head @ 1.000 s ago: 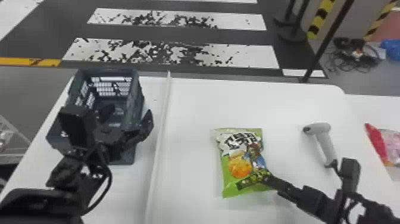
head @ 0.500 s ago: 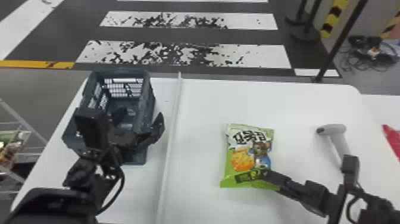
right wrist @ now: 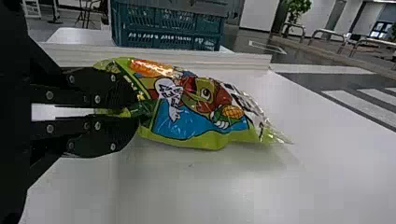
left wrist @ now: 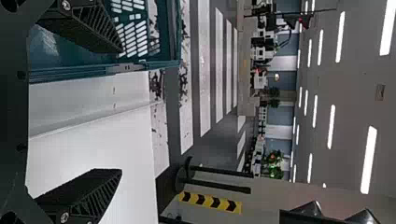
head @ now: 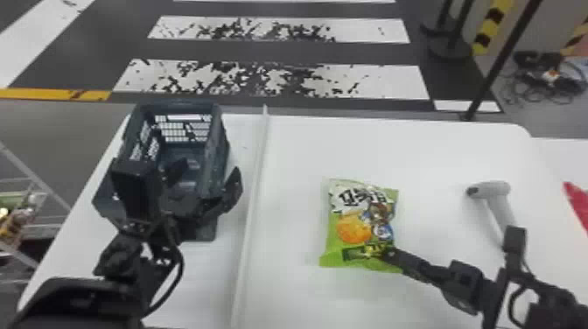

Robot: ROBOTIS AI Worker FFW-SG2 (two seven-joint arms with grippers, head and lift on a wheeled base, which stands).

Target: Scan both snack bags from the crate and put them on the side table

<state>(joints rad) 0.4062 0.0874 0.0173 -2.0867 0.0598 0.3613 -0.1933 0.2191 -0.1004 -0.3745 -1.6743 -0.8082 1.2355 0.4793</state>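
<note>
My right gripper (head: pixel 389 254) is shut on the lower right edge of the green snack bag (head: pixel 359 223), which is face up over the white table. In the right wrist view the fingers of my right gripper (right wrist: pixel 126 112) pinch the end of the snack bag (right wrist: pixel 201 107). My left gripper (head: pixel 205 177) stands open over the front part of the crate (head: pixel 216 144), holding nothing. The left wrist view has my left gripper (left wrist: pixel 119 112) with its fingers wide apart, one in front of the crate (left wrist: pixel 102 67). A grey-white scanner (head: pixel 498 203) lies right of the bag.
A raised white divider (head: pixel 253 192) runs across the table (head: pixel 297 153) between crate and bag. Something red (head: pixel 576 205) lies on the side table (head: pixel 560 153) at the right. A wire rack (head: pixel 26 210) stands at the far left.
The head view has shifted, moving table and crate rightward in it. The bag, still in my right gripper, has turned slightly and sits a little differently relative to the table.
</note>
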